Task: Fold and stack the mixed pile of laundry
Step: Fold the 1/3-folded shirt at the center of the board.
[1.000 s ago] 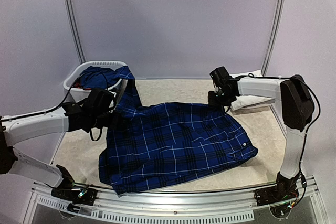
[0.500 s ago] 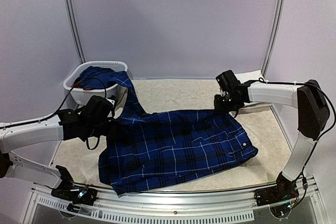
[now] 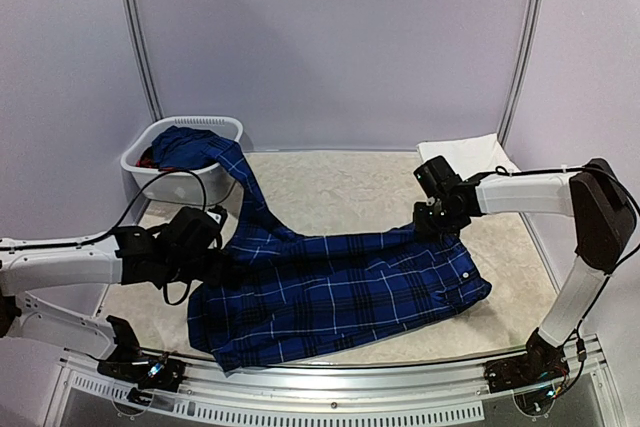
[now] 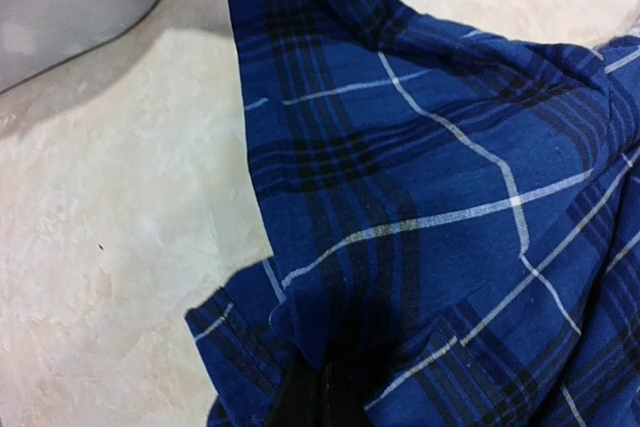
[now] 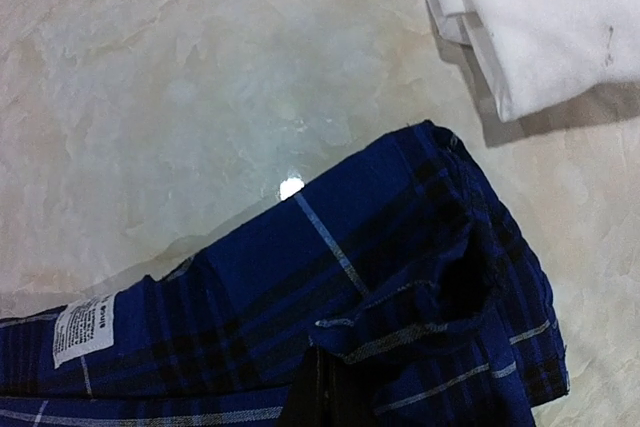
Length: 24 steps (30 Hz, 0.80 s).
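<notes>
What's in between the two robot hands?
The blue plaid shirt: its far edge runs from the left gripper to the right gripper, both shut on it. The top view shows it best.

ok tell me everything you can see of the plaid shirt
The plaid shirt is soft woven cloth, navy with thin white and black lines, and a white label is sewn near one edge. It lies mostly spread on the table, rumpled, its far edge held up off the surface. One long part, likely a sleeve, trails up over the rim of the basket at far left. The left jaws are shut on its left edge, the right jaws on its far right corner.
</notes>
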Tool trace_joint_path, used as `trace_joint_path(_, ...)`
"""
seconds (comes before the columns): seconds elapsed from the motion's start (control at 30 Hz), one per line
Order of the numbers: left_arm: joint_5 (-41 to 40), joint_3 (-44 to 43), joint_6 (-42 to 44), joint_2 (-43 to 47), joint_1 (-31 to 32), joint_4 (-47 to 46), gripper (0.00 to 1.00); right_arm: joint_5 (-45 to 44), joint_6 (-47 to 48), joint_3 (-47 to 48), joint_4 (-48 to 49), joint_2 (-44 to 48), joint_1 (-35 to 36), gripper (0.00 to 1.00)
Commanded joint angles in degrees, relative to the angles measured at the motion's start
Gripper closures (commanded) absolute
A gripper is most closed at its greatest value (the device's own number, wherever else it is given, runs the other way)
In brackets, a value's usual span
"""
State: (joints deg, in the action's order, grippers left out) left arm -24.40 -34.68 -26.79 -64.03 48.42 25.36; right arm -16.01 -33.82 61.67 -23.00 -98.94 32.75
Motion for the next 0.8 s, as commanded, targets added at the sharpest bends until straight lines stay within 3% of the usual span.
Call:
trace_joint_path(0.0, -0.75, 1.22, -2.92, -0.24, 2.5, 2.1, 1.0, -4.52, -2.81, -2.38, -0.47, 1.35, 0.34, 1.0)
trace_joint_path(0.23, 0.06, 0.95, -5.71, -2.88, 6.11, 5.0, 1.0, -5.74, -6.11, -6.62, -1.07, 4.49, 1.39, 0.99)
trace_joint_path(0.4, 1.77, -0.45, -7.2, -6.87, 8.42, 6.51, 0.97, -5.26, -8.81, -9.01, -1.33, 6.26, 1.41, 0.85)
trace_joint_path(0.5, 1.37, -2.24, -7.88, -8.31, 10.41, 9.0, 0.88, -5.12, -9.38, -8.59, -4.21, 8.61, 1.36, 0.76)
trace_joint_path(0.77, 0.82, -5.99, -6.33, -3.74, 12.62, 10.97, 0.59, 2.36, -6.06, -8.15, -3.07, 22.16, 1.91, 0.66)
